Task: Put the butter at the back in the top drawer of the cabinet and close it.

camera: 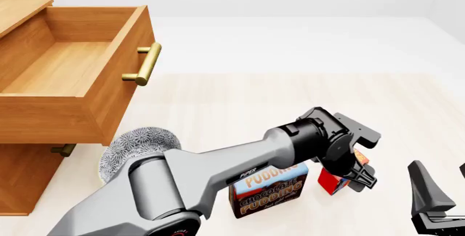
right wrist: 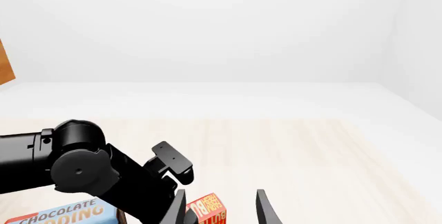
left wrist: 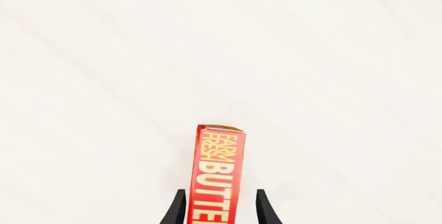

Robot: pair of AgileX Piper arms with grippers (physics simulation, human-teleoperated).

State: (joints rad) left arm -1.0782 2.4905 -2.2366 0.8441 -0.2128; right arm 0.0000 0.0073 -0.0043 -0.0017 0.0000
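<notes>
left wrist view | left end effector (left wrist: pixel 219 208) fingers straddle the butter (left wrist: pixel 219 175), contact unclear | light stiff carton, pinch the narrow sides | right end effector (right wrist: pixel 219 208) wide, empty

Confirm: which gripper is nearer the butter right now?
Left. The left gripper is at the butter, fingers straddling it; the right gripper sits apart, off to its right.

The butter (camera: pixel 330 181) — largely in view between the left gripper's fingers — shows its red label side.
</notes>
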